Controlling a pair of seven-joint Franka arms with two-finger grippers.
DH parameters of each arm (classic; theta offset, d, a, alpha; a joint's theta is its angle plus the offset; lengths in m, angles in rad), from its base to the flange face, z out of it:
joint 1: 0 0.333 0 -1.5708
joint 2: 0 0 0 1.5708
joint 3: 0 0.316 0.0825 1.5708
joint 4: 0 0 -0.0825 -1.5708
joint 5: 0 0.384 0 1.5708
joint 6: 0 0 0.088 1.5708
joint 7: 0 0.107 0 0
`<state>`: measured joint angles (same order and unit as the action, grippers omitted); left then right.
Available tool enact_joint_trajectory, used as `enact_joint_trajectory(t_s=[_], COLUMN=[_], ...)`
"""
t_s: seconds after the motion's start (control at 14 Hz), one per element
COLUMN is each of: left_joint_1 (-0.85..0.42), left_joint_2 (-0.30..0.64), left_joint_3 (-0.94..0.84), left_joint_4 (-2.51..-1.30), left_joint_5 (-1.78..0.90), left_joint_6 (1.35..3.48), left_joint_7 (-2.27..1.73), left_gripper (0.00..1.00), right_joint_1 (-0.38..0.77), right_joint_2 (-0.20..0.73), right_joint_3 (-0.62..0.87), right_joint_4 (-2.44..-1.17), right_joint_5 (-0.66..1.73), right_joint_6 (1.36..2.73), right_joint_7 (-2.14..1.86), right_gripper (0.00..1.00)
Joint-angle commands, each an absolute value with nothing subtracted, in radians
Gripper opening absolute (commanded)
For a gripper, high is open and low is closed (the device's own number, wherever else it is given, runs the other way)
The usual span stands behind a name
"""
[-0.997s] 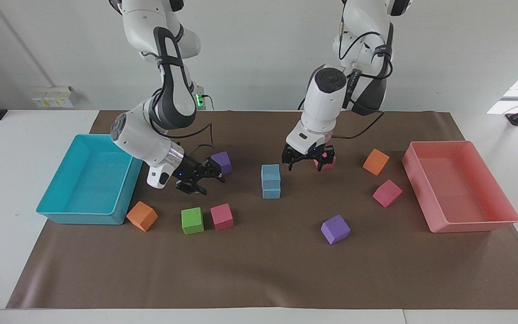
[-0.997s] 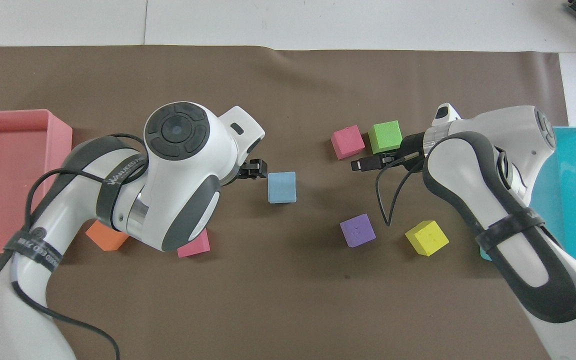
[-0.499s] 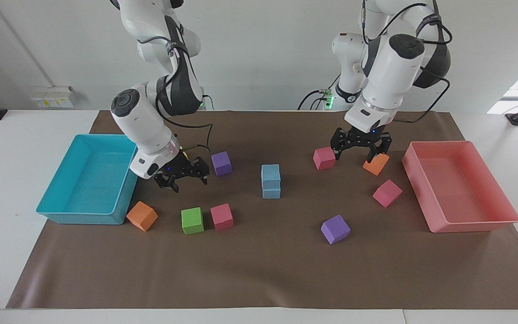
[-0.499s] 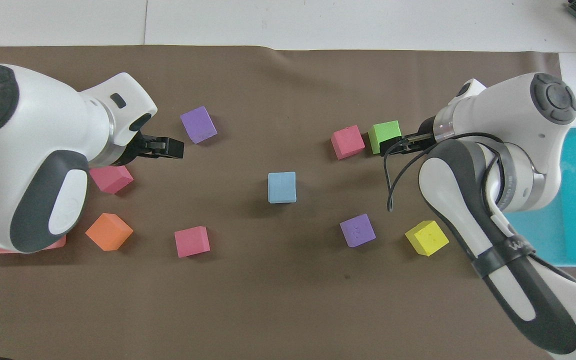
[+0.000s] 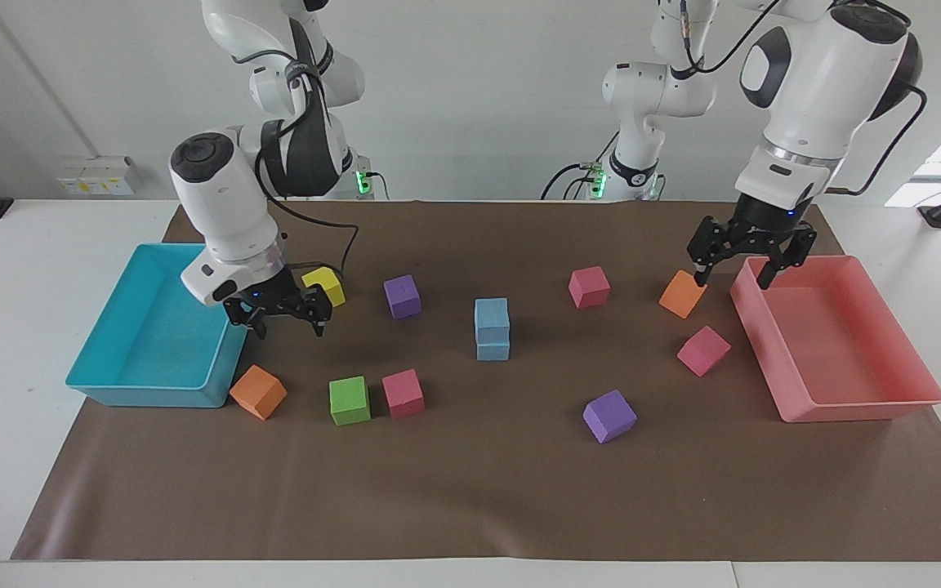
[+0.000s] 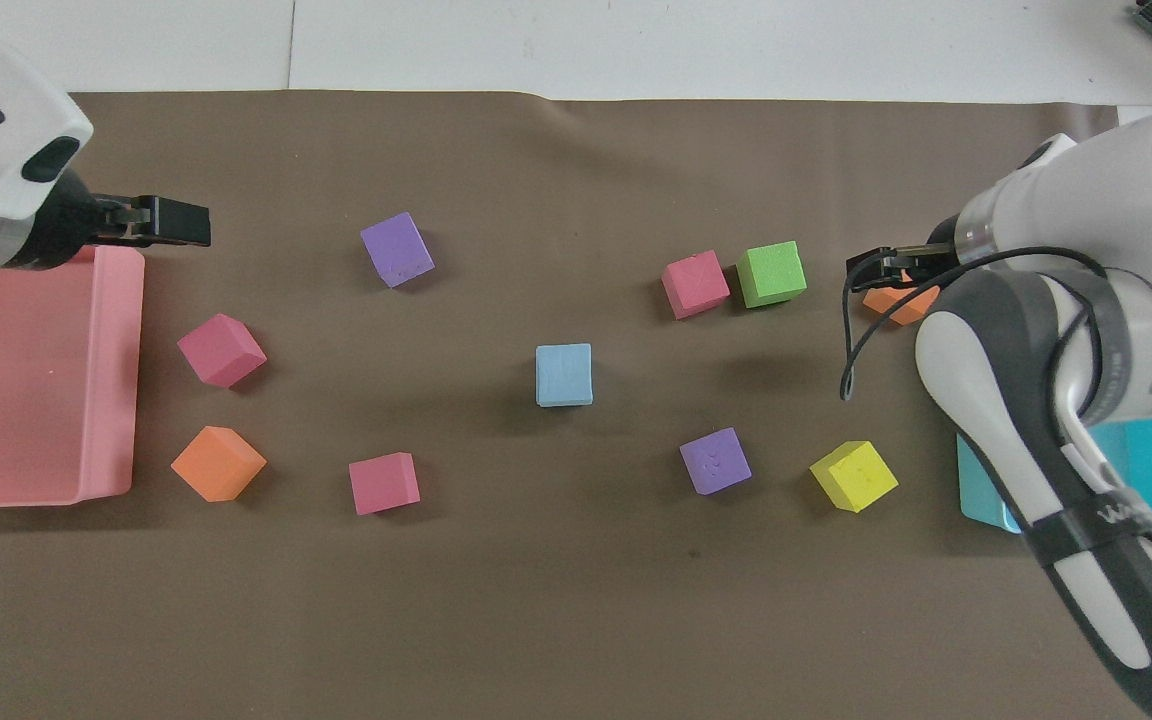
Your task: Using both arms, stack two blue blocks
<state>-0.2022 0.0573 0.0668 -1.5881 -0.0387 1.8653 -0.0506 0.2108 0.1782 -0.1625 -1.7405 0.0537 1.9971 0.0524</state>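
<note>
The two blue blocks (image 5: pixel 492 328) stand stacked, one on the other, in the middle of the brown mat; from overhead only the top one (image 6: pixel 564 374) shows. Neither gripper touches them. My left gripper (image 5: pixel 730 278) is open and empty, up in the air over the rim of the pink tray beside an orange cube (image 5: pixel 682 294); it also shows in the overhead view (image 6: pixel 171 220). My right gripper (image 5: pixel 289 327) is open and empty, over the mat beside the turquoise tray, close to an orange cube (image 5: pixel 324 286); it also shows in the overhead view (image 6: pixel 871 265).
The turquoise tray (image 5: pixel 111 392) lies at the right arm's end, the pink tray (image 5: pixel 854 408) at the left arm's end. Scattered cubes: purple (image 5: pixel 402 296), pink (image 5: pixel 589 287), pink (image 5: pixel 703 350), purple (image 5: pixel 609 416), green (image 5: pixel 350 400), pink (image 5: pixel 403 393), yellow (image 5: pixel 258 392).
Both grippers have drawn away from the blue stack, each toward its own end of the table, the left one rising. The stack has not moved.
</note>
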Motion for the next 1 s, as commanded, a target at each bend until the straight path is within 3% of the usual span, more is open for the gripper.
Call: enact_joint_trajectory(t_s=[0.0,0.14,0.36,0.64,0.93], left_joint_1=[-0.128,-0.114,-0.117,-0.132,-0.130], left_joint_2=[0.071,0.075,0.055,-0.044,-0.046], left_joint_3=[0.055,0.057,0.055,0.045,0.043], left_joint_4=[-1.490,-1.424,-1.430,-1.575,-1.577], left_joint_5=[-0.048,-0.052,-0.054,-0.043,-0.041], left_joint_6=[1.725,1.593,1.542,1.545,1.557], left_joint_7=[0.031,0.031,0.032,0.037,0.057], left_gripper=[1.00,1.00,1.00,1.00,1.00], right_joint_1=[0.202,0.196,0.183,0.184,0.178], right_joint_2=[0.117,0.080,0.048,0.000,0.012], right_joint_3=[-0.208,-0.225,-0.227,-0.227,-0.218], right_joint_4=[-1.721,-1.721,-1.721,-1.692,-1.591], right_joint_5=[0.026,0.026,0.028,0.014,-0.029], right_joint_6=[1.892,1.841,1.793,1.715,1.646], right_joint_7=[0.080,0.075,0.074,0.067,0.063], right_gripper=[1.00,1.00,1.00,1.00,1.00])
